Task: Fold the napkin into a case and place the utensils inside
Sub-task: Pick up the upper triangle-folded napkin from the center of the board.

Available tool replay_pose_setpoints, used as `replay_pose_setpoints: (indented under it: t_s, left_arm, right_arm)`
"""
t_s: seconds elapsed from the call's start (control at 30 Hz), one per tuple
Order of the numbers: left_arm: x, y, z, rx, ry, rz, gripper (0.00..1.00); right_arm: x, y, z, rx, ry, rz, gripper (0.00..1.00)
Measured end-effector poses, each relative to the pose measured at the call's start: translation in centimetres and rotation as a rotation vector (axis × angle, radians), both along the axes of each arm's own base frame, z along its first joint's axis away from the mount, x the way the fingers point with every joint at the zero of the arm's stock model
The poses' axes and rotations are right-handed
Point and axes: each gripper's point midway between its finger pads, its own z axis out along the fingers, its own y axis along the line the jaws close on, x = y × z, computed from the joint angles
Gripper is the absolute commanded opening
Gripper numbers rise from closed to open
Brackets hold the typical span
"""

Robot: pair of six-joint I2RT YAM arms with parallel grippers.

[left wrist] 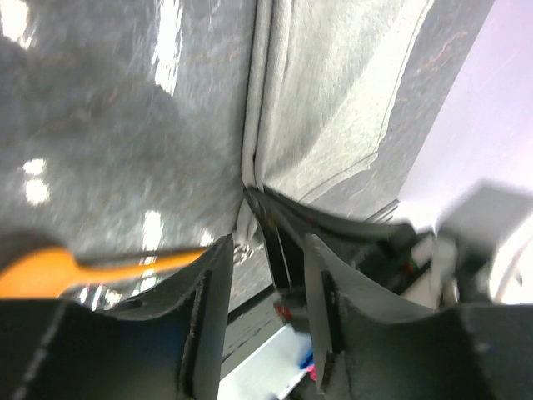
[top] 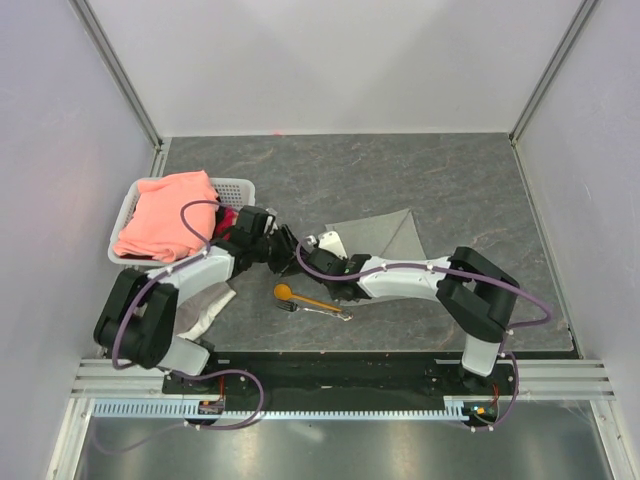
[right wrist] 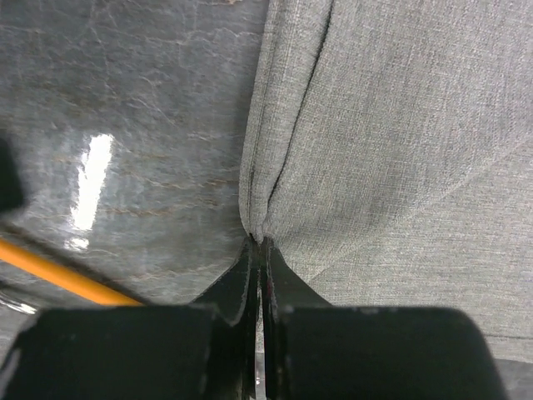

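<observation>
The light grey napkin (top: 385,235) lies partly folded at mid-table, with a doubled edge on its left side. My right gripper (right wrist: 258,243) is shut on the near left corner of the napkin (right wrist: 391,125), the cloth puckered between its tips. In the top view the right gripper (top: 313,244) sits at that corner. My left gripper (left wrist: 266,275) stands open just beside it, nothing between its fingers, facing the napkin (left wrist: 333,108). The orange spoon (top: 300,297) and the silvery fork (top: 325,313) lie side by side near the front, uncovered by the right arm.
A white basket (top: 240,186) at the left holds a salmon-pink cloth (top: 165,215). A whitish-grey rag (top: 205,305) lies under the left arm. White walls enclose the dark stone tabletop (top: 330,170).
</observation>
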Motion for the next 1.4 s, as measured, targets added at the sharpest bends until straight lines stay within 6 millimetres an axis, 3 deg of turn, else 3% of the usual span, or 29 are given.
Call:
replay_pose_setpoints:
  t_s: [0.3, 0.47, 0.67, 0.8, 1.2, 1.4]
  left_arm:
    - [4.7, -3.2, -2.9, -0.009, 0.059, -0.012, 0.58]
    - [6.6, -5.6, -3.6, -0.018, 0.052, -0.036, 0.61]
    - [7.5, -7.8, -4.5, -0.013, 0.051, -0.067, 0.61]
    - [7.8, -7.8, -5.4, 0.033, 0.067, -0.047, 0.61]
    - [9.5, -8.5, -5.7, 0.091, 0.041, -0.012, 0.56]
    - [10.1, -8.8, -6.0, 0.111, 0.04, -0.002, 0.4]
  right_arm:
    - [0.6, -3.6, 0.9, 0.048, 0.018, 0.091, 0.0]
    - [1.0, -3.6, 1.4, 0.082, 0.021, 0.125, 0.0]
    - [0.9, -3.6, 1.3, 0.107, 0.033, 0.143, 0.0]
    - [1.0, -3.7, 1.8, 0.13, 0.032, 0.142, 0.0]
    - [1.4, -3.0, 2.3, 0.175, 0.024, 0.152, 0.0]
    - [1.6, -2.9, 2.4, 0.189, 0.024, 0.156, 0.0]
